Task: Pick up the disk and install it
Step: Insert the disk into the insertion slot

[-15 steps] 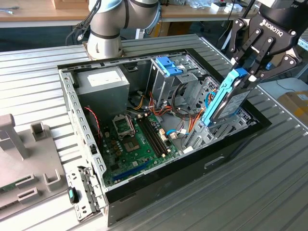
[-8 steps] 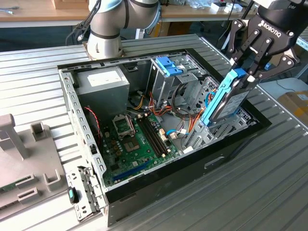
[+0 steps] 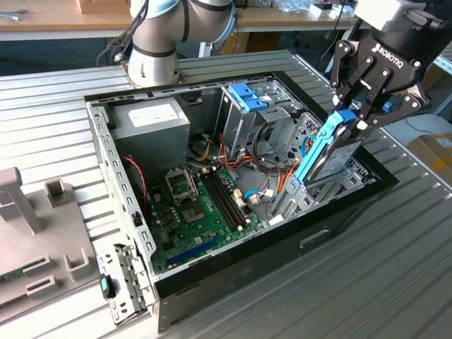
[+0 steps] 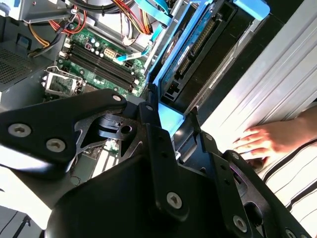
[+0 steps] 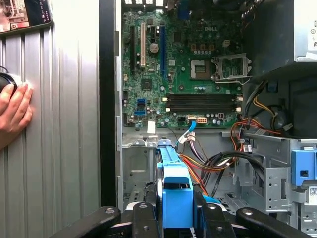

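The disk is a grey drive in a bright blue carrier rail, held tilted on edge above the drive bay at the exterior view's right side of the open computer case. My gripper is shut on the disk's upper blue end, its black fingers on both sides. In the first wrist view the blue rail sits between the fingers, pointing toward the case floor. In the second wrist view the disk stands edge-on in front of the gripper, its lower end down in the bay.
The green motherboard lies on the case floor, with loose orange and black cables beside the bay. A second blue-fronted drive cage stands at the back. A person's hand rests on the ribbed metal table next to the case.
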